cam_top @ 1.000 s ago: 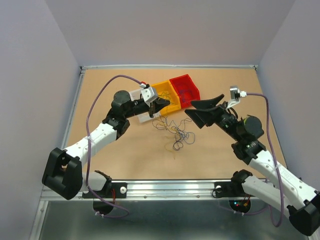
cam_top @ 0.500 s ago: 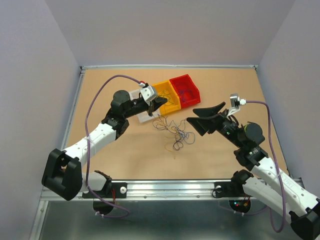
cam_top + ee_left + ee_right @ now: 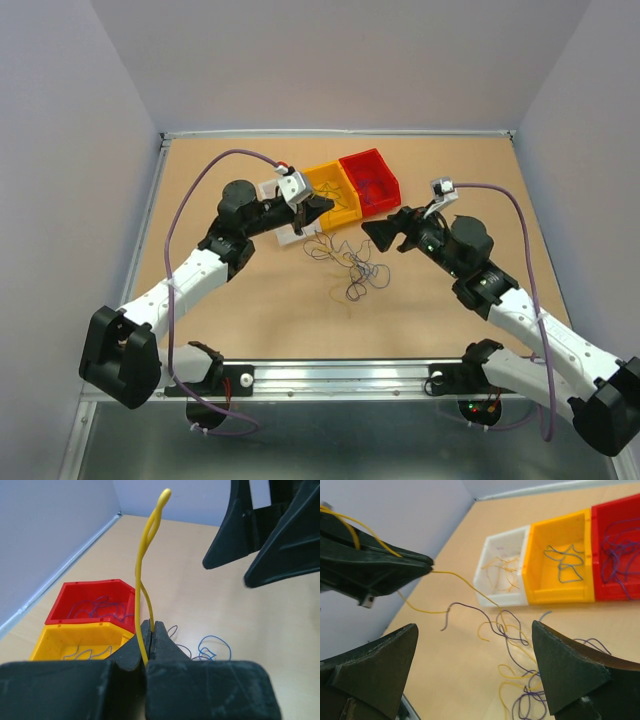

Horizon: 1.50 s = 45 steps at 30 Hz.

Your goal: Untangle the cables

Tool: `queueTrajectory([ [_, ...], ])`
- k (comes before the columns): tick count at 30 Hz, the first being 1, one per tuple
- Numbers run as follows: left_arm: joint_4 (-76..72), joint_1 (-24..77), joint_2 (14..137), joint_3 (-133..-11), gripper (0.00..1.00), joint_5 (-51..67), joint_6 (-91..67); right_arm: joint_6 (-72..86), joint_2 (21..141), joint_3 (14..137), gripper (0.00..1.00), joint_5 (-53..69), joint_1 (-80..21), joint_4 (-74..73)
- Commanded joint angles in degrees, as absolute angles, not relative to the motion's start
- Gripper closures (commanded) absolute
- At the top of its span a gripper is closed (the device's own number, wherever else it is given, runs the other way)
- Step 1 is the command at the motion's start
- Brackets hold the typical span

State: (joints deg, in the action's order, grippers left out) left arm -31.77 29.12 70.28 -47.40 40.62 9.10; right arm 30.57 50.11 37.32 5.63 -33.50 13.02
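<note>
Jaws of the left gripper (image 3: 151, 626) are pressed together on a yellow wire (image 3: 144, 555); we confirm this pinch in both wrist views. We see the right gripper (image 3: 470, 672) spread wide, holding nothing. Tangled cables (image 3: 352, 268) lie on the table (image 3: 230, 310) near both grippers, just before the bins (image 3: 560, 593).

Right gripper (image 3: 385, 226) nearer the cables (image 3: 352, 264)

You have nothing to read here: no lettering, label, brand mark, number or sign is legible in the top view or in either wrist view.
</note>
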Motion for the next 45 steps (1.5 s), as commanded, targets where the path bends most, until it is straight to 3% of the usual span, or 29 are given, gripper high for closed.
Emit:
queueTrajectory([
  [1, -30.9, 28.9, 68.5, -51.6, 1.0, 43.6, 6.9, 27.2, 52.3, 37.9, 0.0, 3.8, -33.8, 13.4],
  [6, -30.5, 29.1, 68.9, -52.6, 1.0, 44.2, 5.7, 24.9, 53.0, 34.1, 0.0, 7.5, -33.8, 18.8],
  [8, -30.4, 29.1, 69.5, -53.3, 1.0, 44.3, 5.1, 24.9, 54.3, 33.9, 0.12, 8.3, -33.8, 19.4],
  [13, -29.8, 29.5, 70.2, -55.5, 1.0, 44.3, 3.8, 24.4, 58.0, 33.1, 0.29, 13.9, -33.9, 23.2],
  [21, -28.1, 32.9, 71.2, -57.8, 1.0, 41.3, 5.5, 22.7, 62.7, 31.6, 0.34, 16.4, -34.5, 30.4],
  [30, -25.7, 37.2, 72.1, -60.6, 1.0, 37.7, 6.7, 20.7, 62.9, 30.6, 0.46, 16.2, -35.6, 32.0],
  [45, -24.1, 38.1, 73.5, -64.8, 1.0, 36.0, 6.2, 18.8, 69.3, 32.1, 0.52, 15.1, -38.8, 36.4],
])
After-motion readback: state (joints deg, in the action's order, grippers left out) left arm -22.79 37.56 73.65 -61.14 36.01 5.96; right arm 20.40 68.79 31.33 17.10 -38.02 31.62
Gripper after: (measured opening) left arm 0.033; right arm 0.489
